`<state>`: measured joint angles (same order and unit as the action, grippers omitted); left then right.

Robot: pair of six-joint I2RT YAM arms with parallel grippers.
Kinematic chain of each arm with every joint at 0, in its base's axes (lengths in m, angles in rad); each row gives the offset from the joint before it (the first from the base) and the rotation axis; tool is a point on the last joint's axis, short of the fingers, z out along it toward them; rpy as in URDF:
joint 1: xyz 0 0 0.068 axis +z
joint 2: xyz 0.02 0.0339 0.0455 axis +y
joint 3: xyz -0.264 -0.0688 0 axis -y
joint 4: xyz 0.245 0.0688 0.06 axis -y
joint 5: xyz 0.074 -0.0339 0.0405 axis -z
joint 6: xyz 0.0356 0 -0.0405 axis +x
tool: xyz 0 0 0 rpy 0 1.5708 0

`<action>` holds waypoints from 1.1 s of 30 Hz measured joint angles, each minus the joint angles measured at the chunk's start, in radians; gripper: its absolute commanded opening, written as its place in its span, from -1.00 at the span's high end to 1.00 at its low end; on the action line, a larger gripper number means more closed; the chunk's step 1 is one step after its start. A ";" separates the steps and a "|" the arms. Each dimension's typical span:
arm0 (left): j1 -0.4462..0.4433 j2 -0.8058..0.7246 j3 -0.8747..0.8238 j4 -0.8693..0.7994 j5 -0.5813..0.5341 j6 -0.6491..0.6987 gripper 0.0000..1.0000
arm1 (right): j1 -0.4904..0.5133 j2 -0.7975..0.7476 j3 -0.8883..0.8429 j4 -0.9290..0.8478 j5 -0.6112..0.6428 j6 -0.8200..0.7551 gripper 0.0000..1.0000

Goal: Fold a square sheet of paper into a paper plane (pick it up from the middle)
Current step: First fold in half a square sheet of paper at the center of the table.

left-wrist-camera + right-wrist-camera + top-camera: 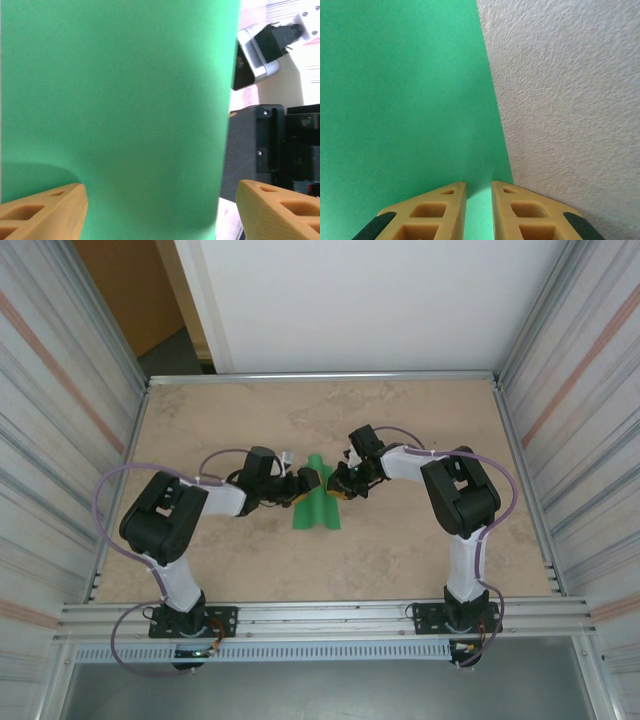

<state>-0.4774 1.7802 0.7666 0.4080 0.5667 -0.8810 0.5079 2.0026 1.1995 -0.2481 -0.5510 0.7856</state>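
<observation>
Right gripper [478,186]: jaws nearly together, a sliver of green between the pads. Reads as opening, with nothing pinched. A soft crease runs up from the jaws toward 12 o'clock in the wrist view.

Left gripper [161,185]: jaws spread wide, straddling the green sheet, nothing clamped. Cannot tell whether either pad brushes the paper.

From above, the sheet sits near the middle of the table [420,420], not yet folded into a plane, with a raised ridge along its middle. The left gripper meets it from 9 o'clock, the right from 3, both at the 12 o'clock half.

Step, as judged: early folding, with the sheet being gathered at its middle and neither hand clamping it.

Next move likely calls for the left to take a fresh hold on the ridge and press the crease, without dragging the sheet.
</observation>
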 measured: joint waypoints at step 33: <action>0.072 -0.217 0.111 -0.269 0.102 0.097 0.53 | -0.178 -0.355 -0.194 0.162 -0.172 -0.060 -0.46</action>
<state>-0.4049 1.5631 0.8772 0.1394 0.6685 -0.7845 0.3302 1.6478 1.0058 -0.0860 -0.7235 0.7261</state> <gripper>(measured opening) 0.236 0.687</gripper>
